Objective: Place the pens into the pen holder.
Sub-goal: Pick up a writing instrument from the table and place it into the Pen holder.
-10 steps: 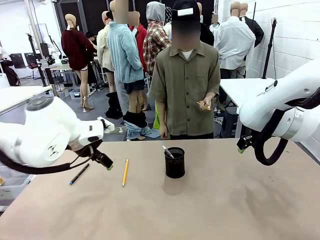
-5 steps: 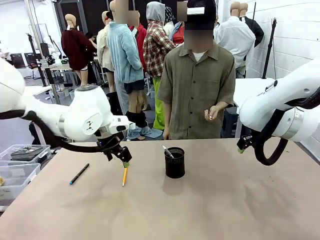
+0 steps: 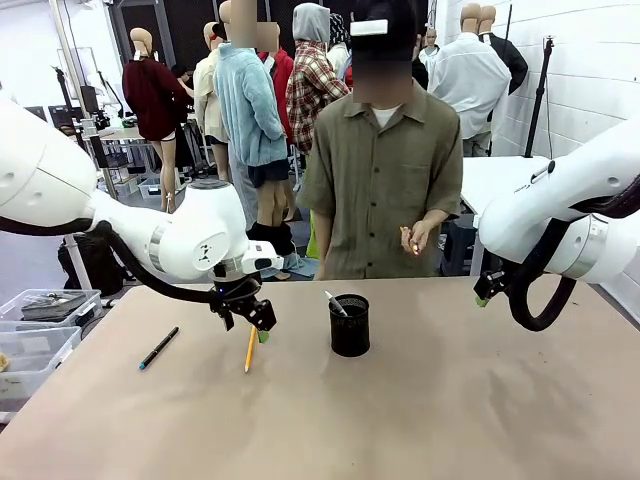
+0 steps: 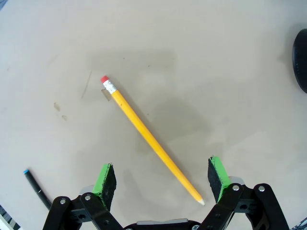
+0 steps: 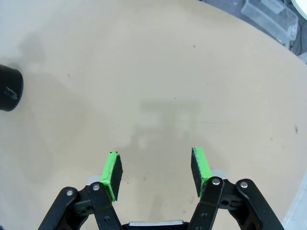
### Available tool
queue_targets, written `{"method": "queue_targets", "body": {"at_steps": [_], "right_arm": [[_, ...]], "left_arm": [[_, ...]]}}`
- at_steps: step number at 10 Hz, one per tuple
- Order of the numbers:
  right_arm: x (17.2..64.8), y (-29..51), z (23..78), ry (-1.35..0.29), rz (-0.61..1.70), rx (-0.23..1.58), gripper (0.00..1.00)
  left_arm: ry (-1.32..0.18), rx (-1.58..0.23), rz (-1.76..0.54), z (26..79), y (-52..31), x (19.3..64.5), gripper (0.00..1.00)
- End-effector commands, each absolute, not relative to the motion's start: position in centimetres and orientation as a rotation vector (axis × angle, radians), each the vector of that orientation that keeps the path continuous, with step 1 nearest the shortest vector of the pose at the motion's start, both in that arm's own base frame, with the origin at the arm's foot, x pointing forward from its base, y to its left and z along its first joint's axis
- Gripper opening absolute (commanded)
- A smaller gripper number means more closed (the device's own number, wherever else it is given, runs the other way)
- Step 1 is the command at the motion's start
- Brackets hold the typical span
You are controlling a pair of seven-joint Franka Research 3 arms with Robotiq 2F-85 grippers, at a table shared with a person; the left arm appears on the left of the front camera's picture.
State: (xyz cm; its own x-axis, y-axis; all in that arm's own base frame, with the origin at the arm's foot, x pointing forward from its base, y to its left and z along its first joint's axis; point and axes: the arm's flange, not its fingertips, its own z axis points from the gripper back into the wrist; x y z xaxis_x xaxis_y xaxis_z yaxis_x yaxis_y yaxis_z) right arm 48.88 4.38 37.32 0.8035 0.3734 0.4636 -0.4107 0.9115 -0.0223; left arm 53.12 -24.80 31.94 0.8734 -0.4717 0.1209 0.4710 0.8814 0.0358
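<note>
- One pen holder (image 3: 349, 325), black wire mesh, upright near the middle of the surface (image 3: 430, 420).
- Whitish dark-tipped pen (image 3: 334, 302): inside the pen holder, leaning, upper end clear of the rim.
- Left tool (image 3: 262, 328): released, jaws spread wide, low over the surface to the left of the pen holder, directly above the yellow-orange pencil (image 3: 250, 350).
- Yellow-orange pencil: flat on the surface, left of the pen holder and apart from it.
- Left wrist view: pencil slanted between the green pads (image 4: 106, 179), sharpened tip just beside one pad, eraser end pointing away, no contact visible.
- Black pen with blue end (image 3: 159, 348): flat on the surface, farther left of the pen holder than the pencil.
- Right tool (image 3: 482, 295): released, jaws spread, nothing between them, raised over bare surface well to the right of the pen holder.
- Person's hand (image 3: 413, 238): beyond the pen holder at the far side, closed on a small item, kind not discernible.
</note>
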Motion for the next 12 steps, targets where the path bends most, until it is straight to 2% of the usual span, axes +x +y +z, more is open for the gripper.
{"method": "queue_targets", "body": {"at_steps": [1, 3, 4, 8, 9, 12], "right_arm": [[48.8, 4.1, 37.1, -0.487, 0.428, 0.099, 0.73], [48.8, 4.1, 37.1, -0.487, 0.428, 0.099, 0.73], [48.8, 4.1, 37.1, -0.487, 0.428, 0.099, 0.73], [48.8, 4.1, 37.1, -0.487, 0.428, 0.099, 0.73], [48.8, 4.1, 37.1, -0.487, 0.428, 0.099, 0.73], [48.8, 4.1, 37.1, -0.487, 0.428, 0.099, 0.73]], "left_arm": [[-0.115, -0.009, -0.451, 31.1, -25.3, 53.9, 1.0], [-0.094, -0.039, -0.416, 30.4, -24.7, 54.0, 1.0], [-0.1, -0.042, -0.41, 30.2, -24.6, 54.0, 0.9], [-0.077, -0.049, -0.417, 29.7, -24.5, 53.9, 0.11], [-0.072, -0.044, -0.419, 29.7, -24.5, 53.9, 0.0], [-0.055, -0.031, -0.434, 29.6, -24.7, 53.8, 0.0]]}}
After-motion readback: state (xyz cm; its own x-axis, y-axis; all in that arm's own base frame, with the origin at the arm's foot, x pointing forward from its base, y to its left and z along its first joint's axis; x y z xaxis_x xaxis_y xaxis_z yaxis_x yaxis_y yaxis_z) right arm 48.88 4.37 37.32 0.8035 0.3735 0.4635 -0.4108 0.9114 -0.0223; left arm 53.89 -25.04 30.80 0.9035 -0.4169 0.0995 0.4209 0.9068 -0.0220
